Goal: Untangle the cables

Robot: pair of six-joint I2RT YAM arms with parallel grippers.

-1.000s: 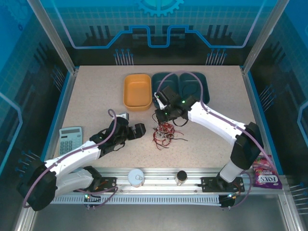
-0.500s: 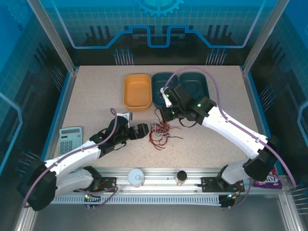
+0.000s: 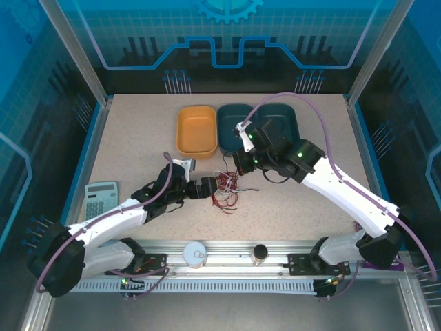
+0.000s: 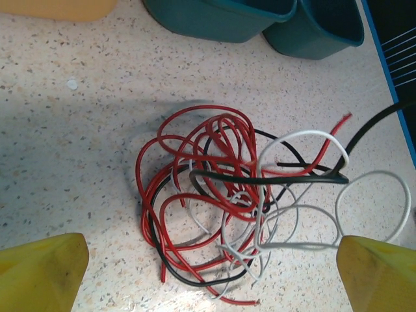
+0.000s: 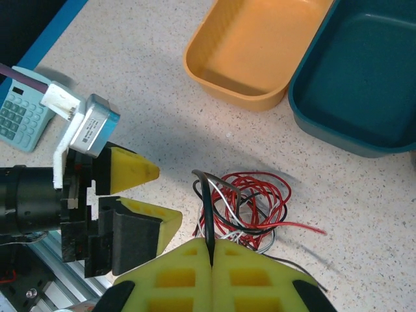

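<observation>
The right claw [image 5: 211, 257] was pinched shut on one black cable [image 5: 206, 201], which rose from the cables [image 5: 250, 208] lying just past its tips. The left claw [image 5: 151, 195] stood wide open, low over the table [image 3: 138, 138]. The near edge of the heap lay between its yellow fingers [image 4: 40, 270], and a white loop ran close by one of them. The red, black and white cables formed one loose tangle on the table between the two claws.

Beyond the right claw sat an orange tray [image 3: 196, 131] with two teal trays [image 3: 234, 124] to its right. Behind the left claw, to its outer side, lay a calculator [image 3: 102, 200]. The table was speckled beige, with a metal rail [image 3: 227, 243] along its near side carrying a white can [image 3: 195, 255] and a dark jar [image 3: 259, 254]. Blue printed panels [image 3: 227, 34] on metal posts walled the space.

The left arm was bent, elbow out to the left of its base, forearm reaching back in towards the heap. The right arm reached up and across from its base, elbow out to the right, wrist bent down over the cables.
</observation>
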